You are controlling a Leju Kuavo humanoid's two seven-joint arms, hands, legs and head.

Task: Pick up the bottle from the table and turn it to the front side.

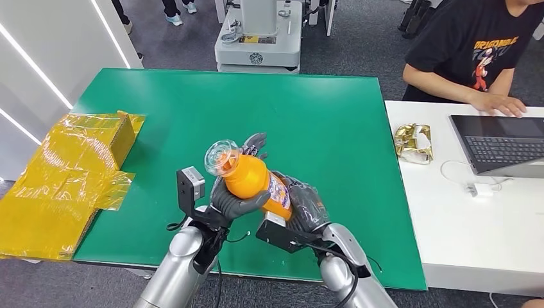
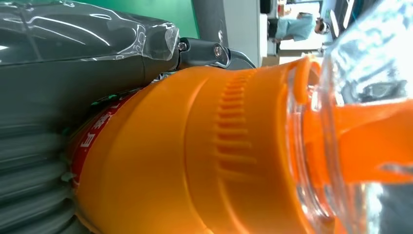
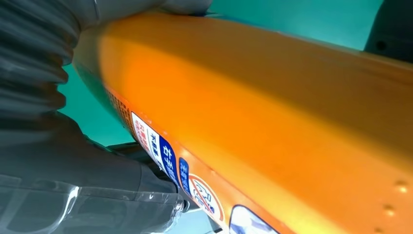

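An orange bottle (image 1: 251, 178) with a clear cap (image 1: 221, 158) and a printed label (image 1: 278, 194) is lifted above the green table (image 1: 321, 122), tilted with the cap toward the far left. My left hand (image 1: 232, 201) grips its upper body just below the cap. My right hand (image 1: 306, 204) holds the lower, labelled end. Up close in the left wrist view, the bottle (image 2: 195, 156) shows its ribbed shoulder and clear cap (image 2: 360, 122). In the right wrist view the bottle (image 3: 272, 107) shows its orange side and label edge (image 3: 165, 156).
A yellow, film-wrapped cardboard box (image 1: 70, 173) lies at the table's left edge. A person sits at the white desk (image 1: 462, 218) to the right with a laptop (image 1: 500, 142), a gold packet (image 1: 414, 142) and a charger. A machine base (image 1: 258, 45) stands beyond the table.
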